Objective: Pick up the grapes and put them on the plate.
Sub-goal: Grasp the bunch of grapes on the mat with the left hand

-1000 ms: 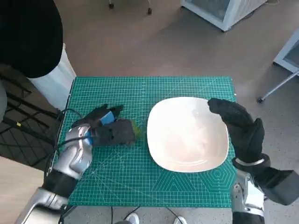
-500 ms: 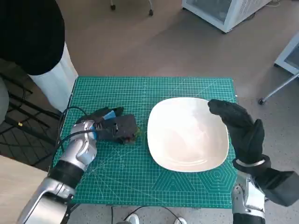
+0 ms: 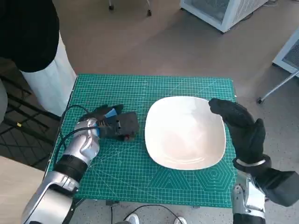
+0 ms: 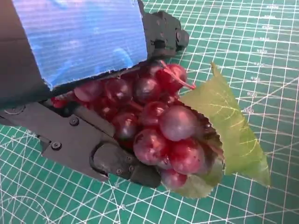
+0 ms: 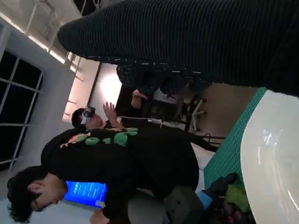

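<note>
My left hand grips a bunch of red grapes with a green leaf, just above the green cutting mat. From the head view the grapes are almost hidden under the hand, which sits just left of the white plate. The left wrist view shows the black fingers wrapped around the bunch. My gloved right hand hovers at the plate's right rim with fingers apart, holding nothing. The right wrist view catches the plate's rim and the left hand far off.
A person in black stands at the table's far left, with a white leg of clothing beside the mat. People show in the right wrist view. A white cabinet stands on the floor beyond the table.
My left hand has closed around the grapes and shifted a little right toward the plate; the green leaf no longer shows beside it. The right hand has stayed put.
</note>
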Motion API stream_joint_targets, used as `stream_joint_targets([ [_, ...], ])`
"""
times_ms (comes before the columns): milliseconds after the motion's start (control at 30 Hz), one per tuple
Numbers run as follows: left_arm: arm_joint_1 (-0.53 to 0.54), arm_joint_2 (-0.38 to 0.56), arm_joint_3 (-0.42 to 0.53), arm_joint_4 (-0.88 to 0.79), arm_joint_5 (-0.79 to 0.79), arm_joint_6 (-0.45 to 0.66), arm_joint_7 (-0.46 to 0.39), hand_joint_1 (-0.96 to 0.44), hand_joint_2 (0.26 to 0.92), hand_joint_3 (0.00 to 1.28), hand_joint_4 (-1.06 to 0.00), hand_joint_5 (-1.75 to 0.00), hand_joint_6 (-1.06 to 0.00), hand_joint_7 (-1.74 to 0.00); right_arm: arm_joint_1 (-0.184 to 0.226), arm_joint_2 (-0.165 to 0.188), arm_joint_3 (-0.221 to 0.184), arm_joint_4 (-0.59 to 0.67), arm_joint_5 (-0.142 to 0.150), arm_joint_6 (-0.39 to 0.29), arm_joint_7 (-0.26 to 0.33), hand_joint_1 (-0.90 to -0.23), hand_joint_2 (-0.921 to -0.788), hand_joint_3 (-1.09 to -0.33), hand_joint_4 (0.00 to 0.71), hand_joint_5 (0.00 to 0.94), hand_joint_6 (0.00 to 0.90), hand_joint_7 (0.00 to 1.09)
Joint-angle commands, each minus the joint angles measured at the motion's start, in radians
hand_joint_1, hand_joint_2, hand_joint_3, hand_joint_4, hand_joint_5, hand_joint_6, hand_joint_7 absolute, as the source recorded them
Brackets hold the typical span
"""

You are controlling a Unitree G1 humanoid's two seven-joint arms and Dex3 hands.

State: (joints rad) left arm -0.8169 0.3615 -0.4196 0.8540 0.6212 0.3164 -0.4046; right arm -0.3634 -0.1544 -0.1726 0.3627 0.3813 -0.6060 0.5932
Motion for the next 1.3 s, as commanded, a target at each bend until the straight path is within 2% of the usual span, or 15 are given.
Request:
stream_joint_targets([
  [33,0.019,-0.015,-0.012,0.070,-0.018,-0.020,-0.008,-0.41,0.750,0.00,-0.03,-0.01,-0.17,-0.01,0.025,-0.005,0.003,-0.006,-0.013,0.019,-0.011,-0.541,-0.921,-0.594,0.366,0.000,0.289,0.00],
  [133,0.014,-0.020,-0.013,0.099,-0.019,-0.040,-0.001,-0.38,0.751,0.00,-0.09,-0.02,-0.20,-0.02,0.025,-0.005,0.003,-0.008,-0.013,0.021,-0.011,-0.541,-0.921,-0.595,0.366,0.000,0.288,0.00],
  [200,0.012,-0.023,-0.011,0.112,-0.021,-0.051,0.004,-0.33,0.751,0.00,-0.18,-0.05,-0.24,-0.02,0.024,-0.006,0.002,-0.008,-0.013,0.022,-0.012,-0.541,-0.921,-0.595,0.366,0.000,0.288,0.00],
  [267,0.013,-0.025,-0.010,0.119,-0.024,-0.059,0.009,-0.25,0.748,0.01,-0.27,-0.43,-0.29,-0.03,0.024,-0.006,0.002,-0.009,-0.013,0.024,-0.013,-0.541,-0.921,-0.596,0.366,0.000,0.288,0.00],
  [333,0.017,-0.025,-0.010,0.122,-0.025,-0.068,0.016,-0.16,0.747,0.01,-0.30,-1.04,-0.38,-0.04,0.024,-0.007,0.002,-0.010,-0.013,0.025,-0.013,-0.540,-0.921,-0.596,0.366,0.000,0.288,0.00],
  [367,0.019,-0.025,-0.011,0.122,-0.024,-0.072,0.019,-0.12,0.750,0.01,-0.30,-1.24,-0.42,-0.04,0.024,-0.007,0.001,-0.011,-0.013,0.025,-0.013,-0.540,-0.921,-0.596,0.365,0.000,0.288,0.00],
  [433,0.023,-0.025,-0.014,0.122,-0.021,-0.080,0.030,-0.06,0.761,0.02,-0.29,-1.52,-0.52,-0.06,0.024,-0.007,0.001,-0.012,-0.011,0.025,-0.012,-0.540,-0.921,-0.597,0.365,0.000,0.288,0.00],
  [500,0.028,-0.025,-0.019,0.119,-0.016,-0.086,0.047,-0.01,0.783,0.02,-0.28,-1.64,-0.63,-0.10,0.024,-0.008,0.000,-0.011,-0.010,0.025,-0.010,-0.540,-0.921,-0.597,0.365,0.000,0.288,0.00],
  [567,0.033,-0.024,-0.025,0.111,-0.009,-0.089,0.063,0.01,0.811,0.04,-0.29,-1.67,-0.69,-0.20,0.022,-0.008,-0.001,-0.008,-0.008,0.024,-0.009,-0.540,-0.921,-0.598,0.365,0.000,0.287,0.00],
  [700,0.046,-0.019,-0.034,0.083,0.002,-0.088,0.087,0.01,0.890,0.11,-0.46,-1.52,-0.66,-0.79,0.018,-0.007,-0.001,-0.003,-0.007,0.023,-0.008,-0.539,-0.921,-0.599,0.364,0.000,0.287,0.00],
  [800,0.055,-0.015,-0.038,0.056,0.006,-0.082,0.099,0.00,0.911,0.12,-0.52,-1.37,-0.64,-1.03,0.015,-0.006,-0.001,0.000,-0.007,0.024,-0.007,-0.540,-0.921,-0.599,0.363,0.000,0.287,0.00],
  [867,0.064,-0.010,-0.041,0.030,0.008,-0.073,0.104,0.00,0.916,0.11,-0.55,-1.30,-0.64,-1.12,0.014,-0.005,0.000,0.000,-0.008,0.024,-0.008,-0.540,-0.921,-0.599,0.362,0.000,0.287,0.00],
  [1000,0.083,0.000,-0.043,-0.020,0.009,-0.061,0.107,0.00,0.920,0.11,-0.57,-1.28,-0.64,-1.15,0.011,-0.004,0.002,0.002,-0.009,0.024,-0.008,-0.541,-0.921,-0.600,0.361,0.000,0.287,0.00],
  [1300,0.111,0.019,-0.046,-0.080,0.008,-0.055,0.116,0.00,0.920,0.08,-0.64,-1.30,-0.64,-1.05,0.006,-0.001,0.006,0.003,-0.009,0.025,-0.008,-0.535,-0.921,-0.604,0.360,0.000,0.287,0.00],
])
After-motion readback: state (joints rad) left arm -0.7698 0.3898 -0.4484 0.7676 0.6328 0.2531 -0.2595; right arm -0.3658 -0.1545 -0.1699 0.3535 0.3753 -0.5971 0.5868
